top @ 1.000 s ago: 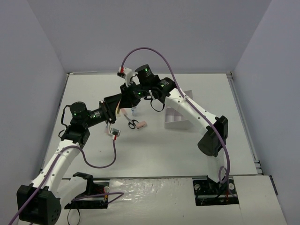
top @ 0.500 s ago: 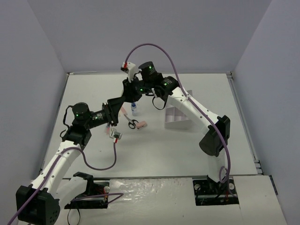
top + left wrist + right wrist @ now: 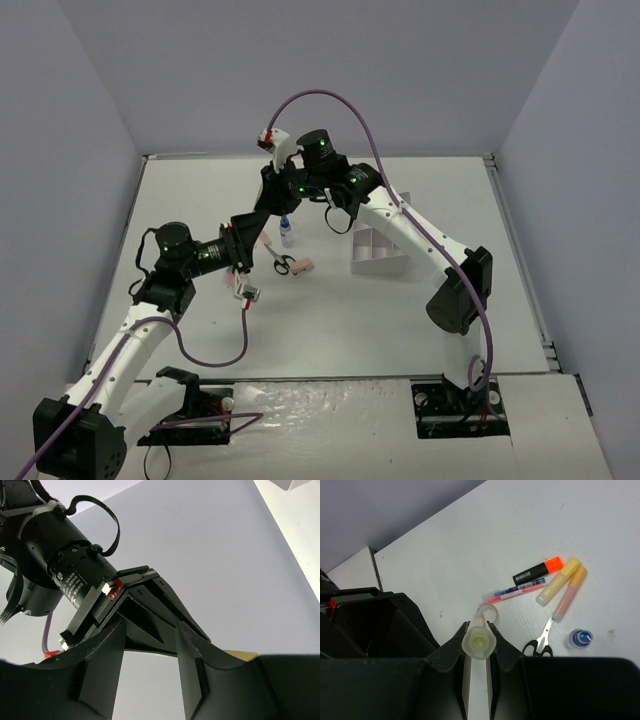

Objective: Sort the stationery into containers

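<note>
So the pale yellow stick point(image 3: 479, 645) is sitting pinched right between the fingers of the right claw point(image 3: 479, 628), which is clenching it up in the air over the table point(image 3: 470, 540), with the stick's end facing the wrist cam. Just past the claw's tip, down on the table, the clear tape ring point(image 3: 488, 614) is lying flat, and a thin pink-and-blue pen point(image 3: 515, 590) is lying just beside it. Further out from the claw, the orange highlighter point(image 3: 538, 570) is lying near the pen, and the yellow highlighter point(image 3: 559, 581) and pink highlighter point(image 3: 569, 595) are resting side by side, touching. Closer in, the scissors point(image 3: 542, 640) are lying with the black handles toward the claw, and the tiny blue-capped bottle point(image 3: 580, 638) is standing just beside them. In the top view the pink eraser block point(image 3: 303, 267) is lying right next to the scissor handles. The white tray point(image 3: 372, 262) is sitting well apart from both claws. The left claw point(image 3: 150, 627) is hanging released, fingers apart with nothing between them, and it's pointing straight at the right claw, just beside it.
</note>
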{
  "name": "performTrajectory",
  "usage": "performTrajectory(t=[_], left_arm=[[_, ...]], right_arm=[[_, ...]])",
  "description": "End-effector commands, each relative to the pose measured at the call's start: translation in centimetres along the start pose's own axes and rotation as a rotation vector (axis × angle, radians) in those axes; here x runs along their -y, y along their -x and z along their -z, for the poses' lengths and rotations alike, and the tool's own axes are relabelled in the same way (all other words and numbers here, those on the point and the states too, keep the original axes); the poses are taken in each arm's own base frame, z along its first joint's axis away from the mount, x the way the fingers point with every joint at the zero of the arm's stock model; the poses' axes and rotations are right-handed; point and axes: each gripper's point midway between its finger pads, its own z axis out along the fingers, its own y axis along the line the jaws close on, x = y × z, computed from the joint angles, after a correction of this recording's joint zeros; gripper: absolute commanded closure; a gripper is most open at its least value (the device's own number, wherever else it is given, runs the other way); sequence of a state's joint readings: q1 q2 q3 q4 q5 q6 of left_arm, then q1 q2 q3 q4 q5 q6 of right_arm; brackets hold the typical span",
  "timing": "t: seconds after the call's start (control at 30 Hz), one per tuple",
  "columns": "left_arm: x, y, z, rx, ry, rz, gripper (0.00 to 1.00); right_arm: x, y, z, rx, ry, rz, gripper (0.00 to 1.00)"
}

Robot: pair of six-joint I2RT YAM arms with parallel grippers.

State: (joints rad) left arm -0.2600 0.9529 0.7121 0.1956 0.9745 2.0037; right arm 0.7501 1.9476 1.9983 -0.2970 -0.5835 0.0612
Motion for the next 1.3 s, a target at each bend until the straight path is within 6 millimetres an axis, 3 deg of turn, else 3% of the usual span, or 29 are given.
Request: performTrajectory(t=[0.0, 0.3, 0.4, 0.6, 0.67, 0.87, 0.93, 1.03, 1.1, 1.17, 1.2, 1.27], left_arm=[[-5.3, 1.6, 1.0, -0.021, 0.084, -0.696, 0.58], [-4.2, 1.8, 2.2, -0.072, 0.06, -0.542, 0.57], [-4.3, 1.0, 2.6, -0.113, 0.063, -0.447, 0.57], [-2.6, -2.5, 4.2, -0.268, -0.029, -0.007, 0.47], [-1.5, -2.7, 4.4, -0.283, -0.056, 0.131, 0.46], [-0.9, -4.4, 4.7, -0.365, -0.066, 0.356, 0.45], [-1.2, -5.0, 5.0, -0.394, -0.047, 0.48, 0.44], [-0.4, -5.4, 5.1, -0.449, -0.03, 0.803, 0.42], [-0.7, -5.0, 4.8, -0.441, -0.023, 1.015, 0.39], [-0.2, -3.2, 4.1, -0.375, -0.076, 1.168, 0.36], [-1.6, -2.2, 3.6, -0.304, -0.058, 1.274, 0.35], [-2.3, -1.3, 2.9, -0.248, -0.038, 1.412, 0.34]], right_arm=[[-0.9, 4.7, 3.7, 0.141, -0.003, 0.078, 1.0], [2.9, 4.8, 5.7, 0.153, -0.067, 0.058, 1.0], [3.5, 4.8, 6.3, 0.158, -0.082, 0.058, 1.0], [4.1, 4.6, 6.8, 0.155, -0.108, 0.062, 1.0], [4.2, 4.6, 6.9, 0.155, -0.112, 0.063, 1.0], [4.0, 4.9, 7.1, 0.163, -0.112, 0.071, 1.0], [4.0, 5.1, 7.3, 0.167, -0.113, 0.073, 1.0], [3.7, 5.2, 7.5, 0.17, -0.108, 0.077, 1.0], [3.6, 5.4, 7.6, 0.174, -0.106, 0.082, 1.0], [3.5, 5.5, 7.7, 0.175, -0.105, 0.084, 1.0], [3.4, 5.4, 7.7, 0.175, -0.102, 0.083, 1.0], [3.4, 5.4, 7.8, 0.175, -0.103, 0.084, 1.0]])
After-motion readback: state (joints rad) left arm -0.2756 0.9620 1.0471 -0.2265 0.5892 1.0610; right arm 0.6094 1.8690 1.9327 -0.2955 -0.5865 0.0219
